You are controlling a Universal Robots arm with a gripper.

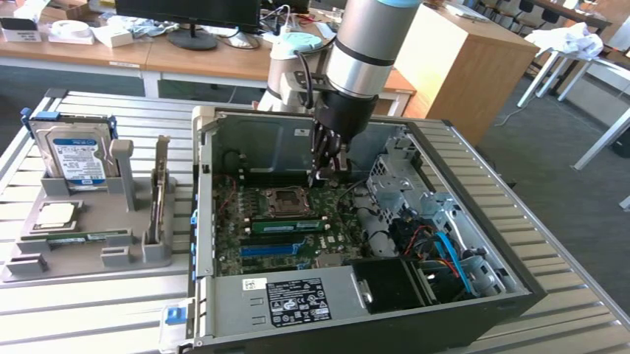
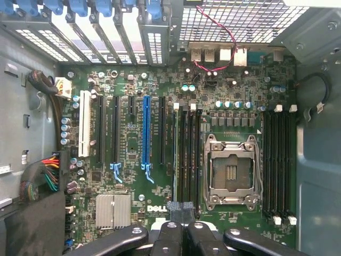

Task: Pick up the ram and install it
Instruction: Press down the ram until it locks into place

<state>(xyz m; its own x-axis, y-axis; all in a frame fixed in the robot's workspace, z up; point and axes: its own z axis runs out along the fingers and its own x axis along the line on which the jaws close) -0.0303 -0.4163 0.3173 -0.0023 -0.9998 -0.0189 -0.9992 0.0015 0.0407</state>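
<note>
- Looking through the wrist camera, I see the gripper (image 2: 180, 207) with its black fingers (image 2: 171, 209) pressed shut, tip against tip, and I can make out nothing between them.
- Those tips hang over one end of the bank of black memory slots (image 2: 187, 154) that runs just beside the CPU socket (image 2: 230, 173).
- From this angle the slots are edge-on to me, so I cannot separate a stick from the slots themselves.
- The exterior view answers that. The ram (image 1: 288, 225) stands as a long green strip in a slot on the motherboard, just beside the CPU socket (image 1: 282, 200) on its camera side, with the blue slot (image 1: 276, 249) nearer the camera.
- In that view the gripper (image 1: 328, 175) reaches straight down into the open computer case (image 1: 261, 144). I cannot judge its height above the board from here.
- The wrist camera gives me board detail:
  - a second bank of slots (image 2: 279, 160) on the other side of the socket;
  - the blue slot (image 2: 146, 130) parallel to the memory slots;
  - a finned heatsink (image 2: 113, 210).
- The exterior view gives me the surroundings. A grey rack (image 1: 69, 265) sits on the slatted table (image 1: 88, 324), to the exterior view's left of the case.
- The rack holds a hard drive (image 1: 81, 158) standing upright and a square processor chip (image 1: 56, 215) lying flat, both well apart from the gripper.
</note>
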